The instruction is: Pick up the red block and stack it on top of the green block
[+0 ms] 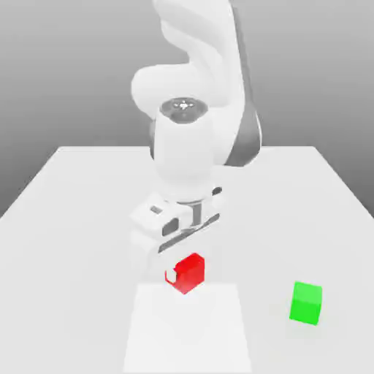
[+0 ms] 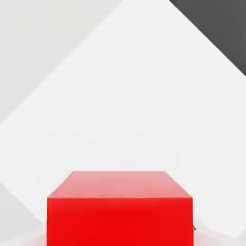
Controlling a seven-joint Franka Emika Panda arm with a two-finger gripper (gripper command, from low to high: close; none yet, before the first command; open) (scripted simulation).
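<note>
At the exterior view's centre, the gripper (image 1: 183, 269) grips the glossy red block (image 1: 191, 273).

I can read no text, label, brand, number or sign anywhere here.
</note>
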